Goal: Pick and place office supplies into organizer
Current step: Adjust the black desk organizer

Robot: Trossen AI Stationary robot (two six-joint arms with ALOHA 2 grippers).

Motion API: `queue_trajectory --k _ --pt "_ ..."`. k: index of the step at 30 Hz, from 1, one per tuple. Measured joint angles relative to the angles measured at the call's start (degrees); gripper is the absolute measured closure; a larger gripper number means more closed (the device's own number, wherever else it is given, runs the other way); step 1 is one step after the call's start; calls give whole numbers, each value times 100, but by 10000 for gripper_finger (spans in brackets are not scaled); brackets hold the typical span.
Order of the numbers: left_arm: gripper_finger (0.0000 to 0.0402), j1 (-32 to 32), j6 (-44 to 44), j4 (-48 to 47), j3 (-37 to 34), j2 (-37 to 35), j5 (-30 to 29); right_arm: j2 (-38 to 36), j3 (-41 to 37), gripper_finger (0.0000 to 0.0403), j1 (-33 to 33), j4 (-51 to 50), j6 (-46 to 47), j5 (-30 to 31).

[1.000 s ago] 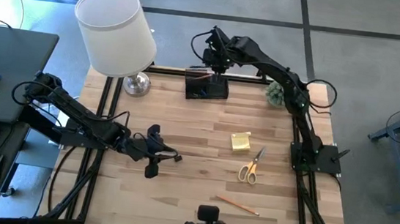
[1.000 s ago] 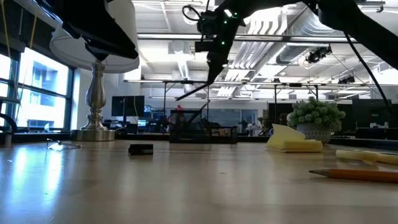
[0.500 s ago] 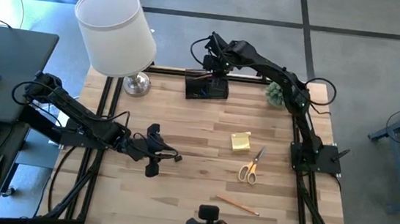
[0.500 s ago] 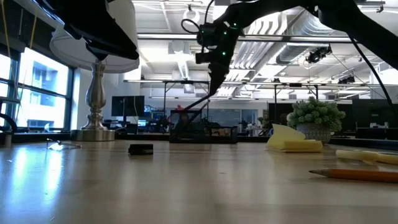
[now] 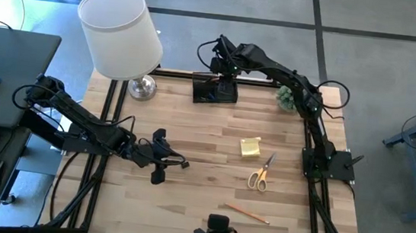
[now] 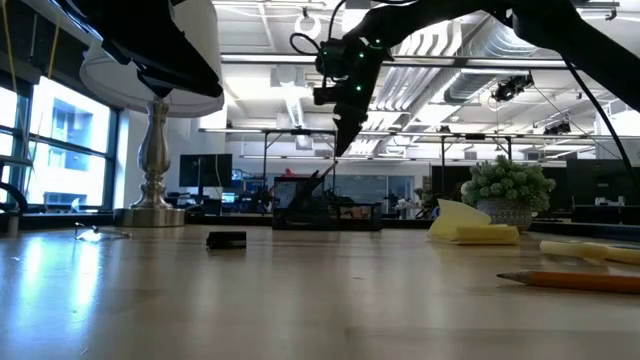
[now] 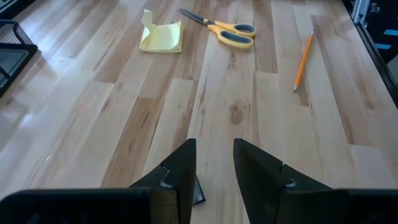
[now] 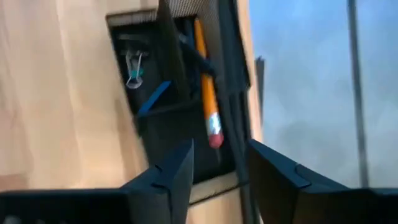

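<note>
— So, your right gripper (image 5: 224, 66) hangs over the small black mesh desk organizer (image 5: 215, 91) at the table's far edge, fingers spread and gripping nothing. An orange wooden pencil with a pink eraser (image 8: 206, 93) leans in its taller section. What's the worry?

— That pencil stands tilted, its eraser end poking past the rim just beside your open fingers. I'd judge that if you pull away sideways, a finger could catch it and flick it out, or nudge the light organizer along the wood.

— What else is inside?

— From the right wrist view you can see a blue stick-like piece (image 8: 153, 98) and a small metal clip (image 8: 134, 67) in the lower compartment.

— And what's waiting?

— The yellow sticky-note pad (image 5: 250, 147), orange-handled scissors (image 5: 261, 174) and another wooden pencil (image 5: 246, 212) lie loose on the table, well apart from the organizer. Your left gripper (image 7: 214, 163) hovers well above the wood near the table's left-centre, fingers slightly parted, with a small dark object (image 5: 158, 177) just beside them.
</note>
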Motion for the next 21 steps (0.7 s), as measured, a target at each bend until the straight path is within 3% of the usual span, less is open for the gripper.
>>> queue_trajectory --k 4,10,21 --pt "305 0 -90 -73 0 2 1 -19 0 248 0 -575 475 -287" --pt "305 0 -123 -74 0 2 4 -19 -646 251 179 -563 516 -1856" --pt "305 0 -123 -67 0 2 5 -48 -2513 275 420 2994 483 -1117"
